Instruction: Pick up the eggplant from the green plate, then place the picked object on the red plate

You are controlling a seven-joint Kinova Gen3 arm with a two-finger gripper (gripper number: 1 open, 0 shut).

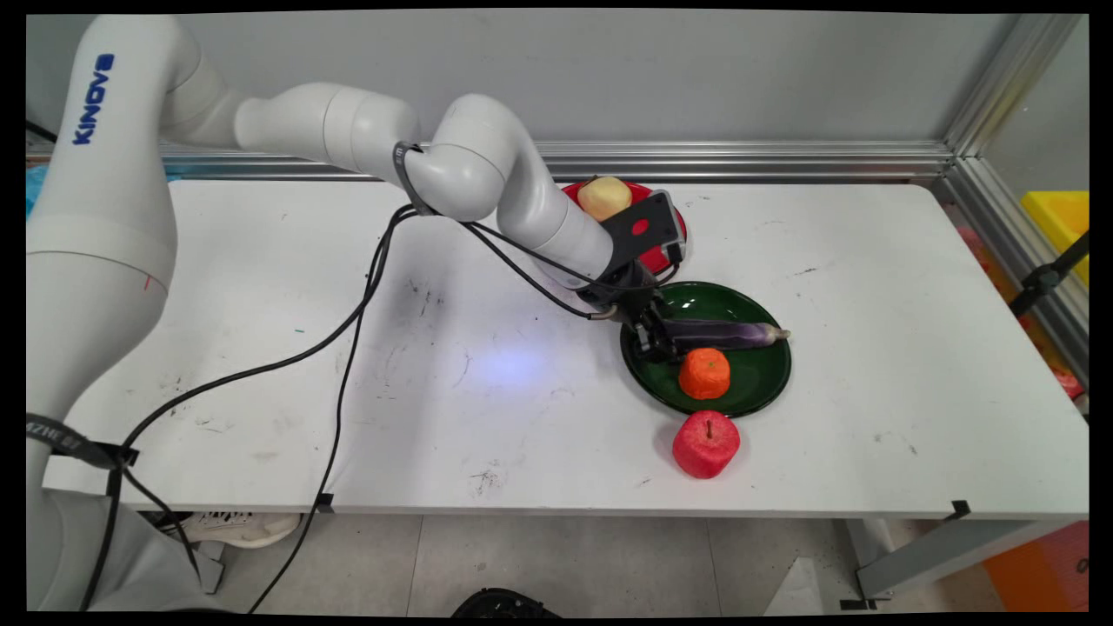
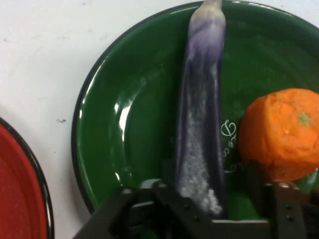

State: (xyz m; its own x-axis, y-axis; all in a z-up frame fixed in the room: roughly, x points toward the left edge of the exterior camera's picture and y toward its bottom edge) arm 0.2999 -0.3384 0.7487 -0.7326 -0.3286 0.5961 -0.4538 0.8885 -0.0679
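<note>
My gripper [image 1: 654,346] is down over the left part of a dark green plate [image 1: 765,387], at the thick end of a purple eggplant [image 1: 722,334] that lies across the plate. In the hand view the eggplant [image 2: 202,99] runs up from between the two fingers of the gripper [image 2: 209,177]. The fingers stand open on either side of it, the right one clear of it. An orange [image 2: 281,134] sits on the green plate [image 2: 124,119] just right of the eggplant. In the main view the orange [image 1: 704,373] is right beside the gripper.
A red apple [image 1: 705,444] stands on the table just in front of the green plate. Behind the hand a red plate [image 1: 643,188] holds a pale yellow fruit [image 1: 604,197]; the red plate's rim [image 2: 20,189] shows in the hand view. Black cables trail left.
</note>
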